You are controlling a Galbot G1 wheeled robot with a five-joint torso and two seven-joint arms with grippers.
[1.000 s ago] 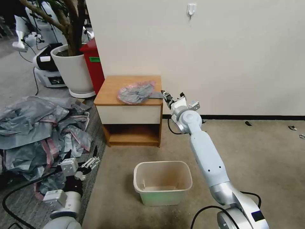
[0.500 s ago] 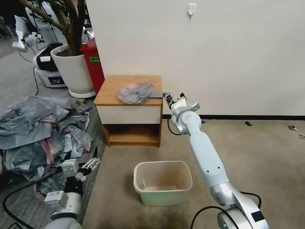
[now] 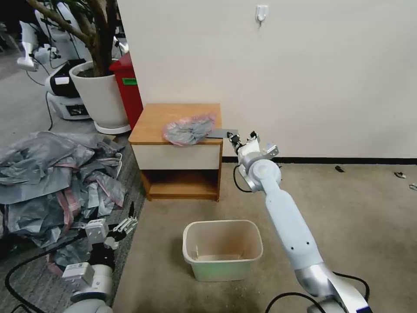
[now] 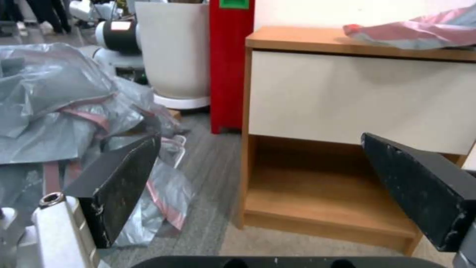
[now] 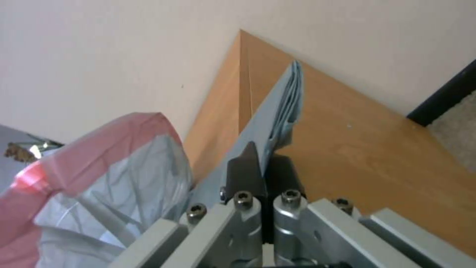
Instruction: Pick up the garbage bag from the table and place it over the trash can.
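The garbage bag [image 3: 189,129], crinkled grey with a pink rim, lies on the table [image 3: 150,124] near its right front corner. A flat grey corner of the bag sticks out past the table's right edge. My right gripper [image 3: 234,138] is shut on that corner just off the edge. In the right wrist view the right gripper [image 5: 261,163] pinches the grey strip of the garbage bag [image 5: 283,97] over the table [image 5: 357,149]. The trash can [image 3: 187,248] stands open on the carpet in front of the table. My left gripper [image 3: 123,224] hangs open low at the left, and the left wrist view shows its fingers [image 4: 124,178] spread wide.
A heap of grey-and-pink bags [image 3: 47,174] covers the floor at the left. A white planter pot [image 3: 100,98] and a red bin [image 3: 129,89] stand left of the table by the wall. Bare carpet [image 3: 347,217] stretches to the right of the trash can.
My right gripper has drawn back to the right, away from the table. The bag's grey corner now sticks out past the edge, and the bag has slid slightly right.
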